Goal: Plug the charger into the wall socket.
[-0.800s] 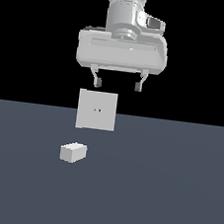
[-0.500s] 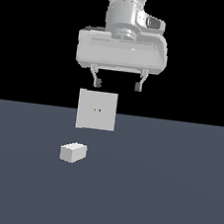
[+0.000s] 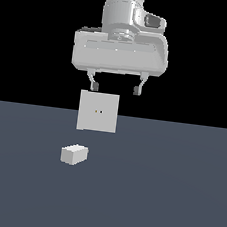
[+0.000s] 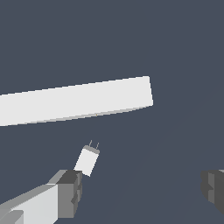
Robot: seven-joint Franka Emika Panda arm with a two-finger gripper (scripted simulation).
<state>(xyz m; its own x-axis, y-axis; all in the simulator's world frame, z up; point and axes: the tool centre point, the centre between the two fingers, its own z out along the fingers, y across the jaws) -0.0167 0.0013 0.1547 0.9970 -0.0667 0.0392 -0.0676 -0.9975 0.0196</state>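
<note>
Wrist view: jaws (image 4: 142, 188) spread wide and empty, charger (image 4: 87, 160) on the surface below, off-centre beside one finger, prongs toward socket (image 4: 78, 103); risk: descending unaligned clips or knocks it.

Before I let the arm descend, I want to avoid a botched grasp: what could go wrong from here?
Three risks, as I judge them:
1. The charger lies off to the exterior view's left of the open gripper, so a straight descent would likely miss it.
2. The wall socket stands upright close under the jaws; they could strike it.
3. The wrist view shows two thin prongs on the charger; a skewed grasp could misalign them with the socket's small holes.
</note>
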